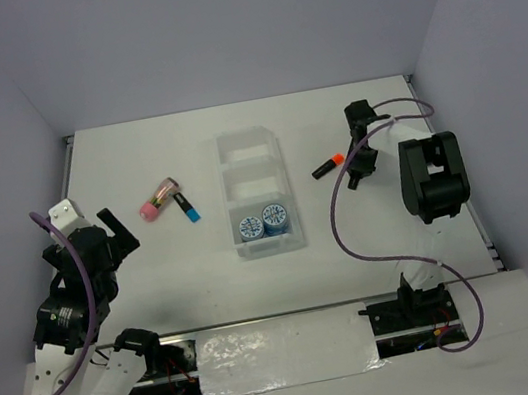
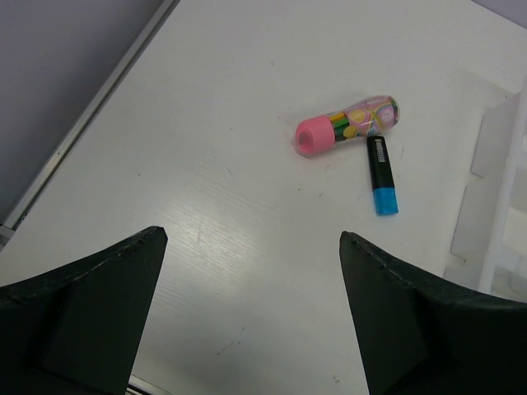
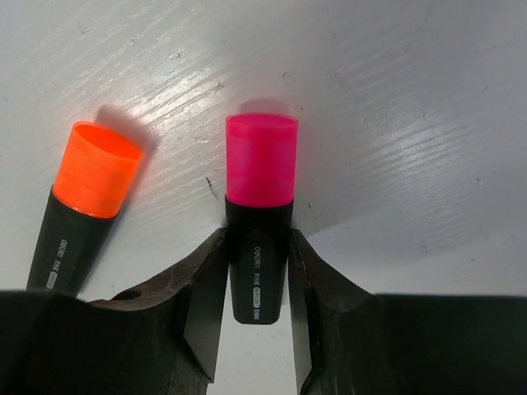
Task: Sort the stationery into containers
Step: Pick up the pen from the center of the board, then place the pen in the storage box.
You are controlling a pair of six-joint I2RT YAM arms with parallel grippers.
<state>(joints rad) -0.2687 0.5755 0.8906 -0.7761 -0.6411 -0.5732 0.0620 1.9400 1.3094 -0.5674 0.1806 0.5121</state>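
Two rolls (image 1: 261, 222) sit in the near compartment of the tray (image 1: 248, 149). My right gripper (image 3: 257, 247) pinches the pink-capped marker (image 3: 260, 164) by its barrel, the orange-capped marker (image 3: 90, 181) just beside; I cannot read their white print. My left gripper (image 2: 251, 237) hangs spread wide.

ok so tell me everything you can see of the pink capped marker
The pink-capped marker is short, with a black plastic-looking body bearing small white print and a translucent pink cap fitted on. The right gripper is shut on its body, one finger on each side, with the cap pointing away from the gripper. It is over the white table and casts a shadow; whether it rests there is unclear. The orange-capped marker lies beside it, apart.
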